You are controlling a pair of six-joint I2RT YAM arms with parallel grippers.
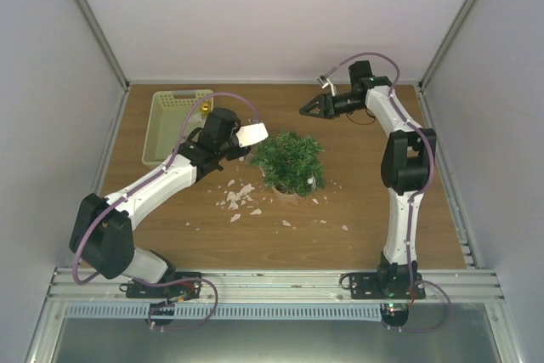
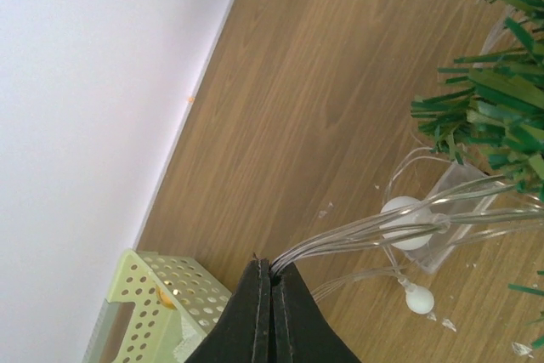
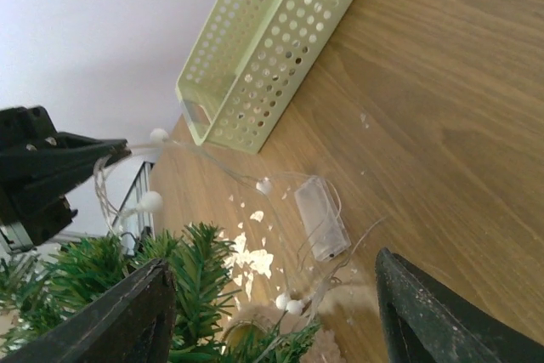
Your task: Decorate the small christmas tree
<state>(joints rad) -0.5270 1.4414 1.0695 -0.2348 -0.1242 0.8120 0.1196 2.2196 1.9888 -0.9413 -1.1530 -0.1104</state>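
Firmly, left tool clamped the light string just left of the tree, mid tabletop; right tool hung open, just right of centre. Judged best: lift string over the tree, drape slowly, avoid snagging.

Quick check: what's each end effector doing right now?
Left end effector: closed on the light string.
Right end effector: open, holding nothing.

Upright bushy green tree mid-table
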